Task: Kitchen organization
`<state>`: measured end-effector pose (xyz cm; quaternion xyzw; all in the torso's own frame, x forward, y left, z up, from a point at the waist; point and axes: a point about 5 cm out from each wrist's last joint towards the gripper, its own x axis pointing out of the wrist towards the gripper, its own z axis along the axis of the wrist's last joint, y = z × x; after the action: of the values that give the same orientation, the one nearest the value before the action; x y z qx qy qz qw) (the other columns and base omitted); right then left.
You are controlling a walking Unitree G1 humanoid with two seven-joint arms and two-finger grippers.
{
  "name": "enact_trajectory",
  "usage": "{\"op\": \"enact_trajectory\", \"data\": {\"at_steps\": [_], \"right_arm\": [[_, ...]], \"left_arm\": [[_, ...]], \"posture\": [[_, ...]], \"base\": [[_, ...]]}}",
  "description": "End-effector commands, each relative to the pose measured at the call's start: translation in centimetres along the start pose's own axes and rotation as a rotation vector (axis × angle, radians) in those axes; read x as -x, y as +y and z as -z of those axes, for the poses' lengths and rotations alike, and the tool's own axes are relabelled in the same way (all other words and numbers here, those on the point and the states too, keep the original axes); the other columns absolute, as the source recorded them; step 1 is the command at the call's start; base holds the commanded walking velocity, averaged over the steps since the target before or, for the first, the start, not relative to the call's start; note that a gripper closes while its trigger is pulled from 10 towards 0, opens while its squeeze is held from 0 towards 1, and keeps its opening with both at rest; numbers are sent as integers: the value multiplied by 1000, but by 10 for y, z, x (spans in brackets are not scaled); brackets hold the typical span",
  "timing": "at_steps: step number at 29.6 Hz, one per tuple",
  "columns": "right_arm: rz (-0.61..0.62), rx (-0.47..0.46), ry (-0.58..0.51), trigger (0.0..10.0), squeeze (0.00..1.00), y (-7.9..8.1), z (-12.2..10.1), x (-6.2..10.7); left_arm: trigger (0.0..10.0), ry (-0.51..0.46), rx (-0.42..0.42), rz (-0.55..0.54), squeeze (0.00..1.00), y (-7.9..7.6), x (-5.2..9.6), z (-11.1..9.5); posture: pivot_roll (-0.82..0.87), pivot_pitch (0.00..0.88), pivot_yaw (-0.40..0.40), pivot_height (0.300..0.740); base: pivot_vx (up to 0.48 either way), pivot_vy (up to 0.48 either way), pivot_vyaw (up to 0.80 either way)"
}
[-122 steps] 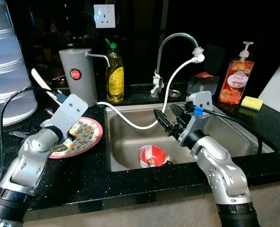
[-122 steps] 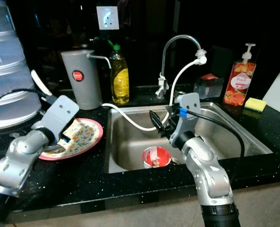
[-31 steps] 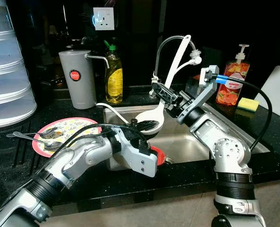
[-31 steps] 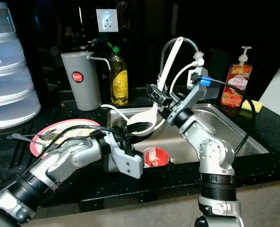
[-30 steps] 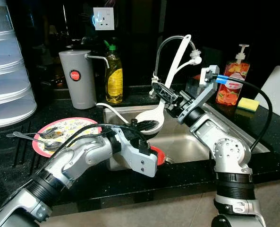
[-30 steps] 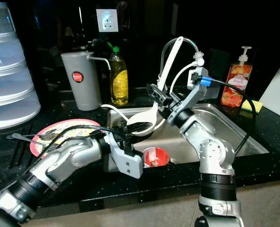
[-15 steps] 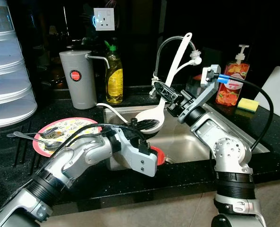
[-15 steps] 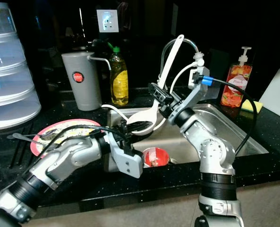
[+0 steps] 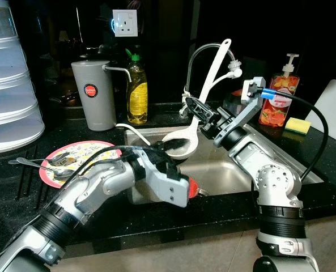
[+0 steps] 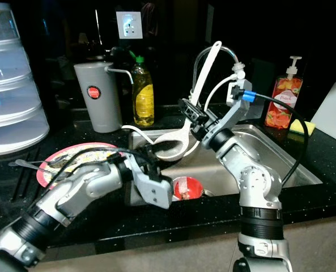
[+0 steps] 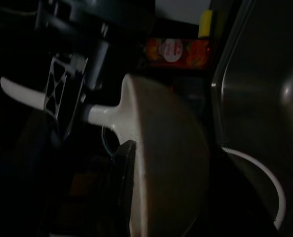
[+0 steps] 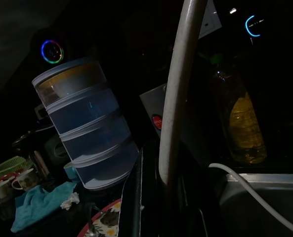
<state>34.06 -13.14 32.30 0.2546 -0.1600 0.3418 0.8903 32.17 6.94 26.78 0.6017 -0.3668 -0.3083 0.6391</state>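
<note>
A white ladle [image 9: 182, 144] hangs tilted over the sink [image 9: 281, 164], its long handle [image 12: 178, 89] pointing up past the faucet [image 9: 204, 50]. My right gripper [image 9: 196, 109] is shut on the lower part of the handle, just above the bowl. My left arm reaches across from the left, and my left gripper [image 9: 169, 147] sits at the ladle's bowl, touching it. The left wrist view has the bowl [image 11: 166, 163] very close. A floral plate [image 9: 71, 154] with spoons on it lies on the black counter at the left.
A red bowl [image 9: 194, 186] sits in the sink below my left wrist. A white hose [image 9: 131, 129] runs from the faucet over the sink's rim. At the back stand a grey jug [image 9: 92, 93], a yellow soap bottle [image 9: 137, 93], a pump bottle [image 9: 273, 99] and a sponge [image 9: 295, 124]. Stacked clear containers [image 9: 9, 85] stand far left.
About four seconds ago my right gripper was empty over the sink and my left was at the plate. Since then the ladle came up and my left gripper moved to its bowl.
</note>
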Motion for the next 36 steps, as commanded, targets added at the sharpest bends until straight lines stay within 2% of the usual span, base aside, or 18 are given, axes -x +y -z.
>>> {"op": "enact_trajectory", "data": {"at_steps": [1,4,7,8,10,15,16,17,18,19,23,27,29,30,32,36], "right_arm": [[8,-6,-14,10000,0,-1,-1,-1],[49,15,-8,10000,0,-7,1,-1],[198,59,-4,10000,0,-31,7,0],[198,59,-4,10000,0,-31,7,0],[261,96,15,10000,0,-44,14,-4],[280,105,27,10000,0,-50,18,-6],[324,119,52,10000,0,-59,26,-8],[324,119,52,10000,0,-59,26,-8],[377,133,75,10000,0,-67,32,-9],[377,133,75,10000,0,-67,32,-9],[548,208,185,10000,0,-95,58,4],[580,235,229,10000,0,-100,68,10],[631,282,302,10000,0,-107,82,17],[631,282,302,10000,0,-107,82,17],[692,312,388,10000,0,-115,98,29],[717,311,417,10000,0,-118,105,36]], "left_arm": [[10000,25,26,-16,0,3,1,3],[10000,49,79,-60,0,11,6,7],[10000,95,257,-150,0,24,16,14],[10000,95,257,-150,0,24,16,14],[10000,138,338,-212,0,32,22,20],[10000,162,370,-241,0,36,25,24],[10000,205,430,-301,0,44,29,32],[10000,205,430,-301,0,44,29,32],[10000,245,482,-355,0,49,34,39],[10000,245,482,-355,0,49,34,39],[10000,357,623,-511,0,65,55,60],[10000,378,639,-530,0,67,60,63],[10000,391,657,-532,0,67,62,63],[10000,391,657,-532,0,67,62,63],[10000,399,672,-532,0,66,63,62],[10000,405,683,-530,0,65,62,61]], "posture": [[-27,0,-46,740],[-23,6,-43,740],[-23,14,-35,740],[-23,14,-35,740],[-5,32,-29,740],[-5,32,-29,740],[9,37,-26,740],[9,37,-26,740],[9,37,-26,740],[9,37,-26,740],[33,44,-30,740],[36,45,-32,740],[37,45,-32,740],[37,45,-32,740],[34,46,-32,740],[35,45,-31,740]], "base": [[0,0,0],[0,0,0],[0,0,0],[0,0,0],[0,0,0],[0,0,0],[0,0,0],[0,0,0],[0,0,0],[0,0,0],[0,0,0],[0,0,0],[0,0,0],[0,0,0],[0,0,0],[0,0,0]]}}
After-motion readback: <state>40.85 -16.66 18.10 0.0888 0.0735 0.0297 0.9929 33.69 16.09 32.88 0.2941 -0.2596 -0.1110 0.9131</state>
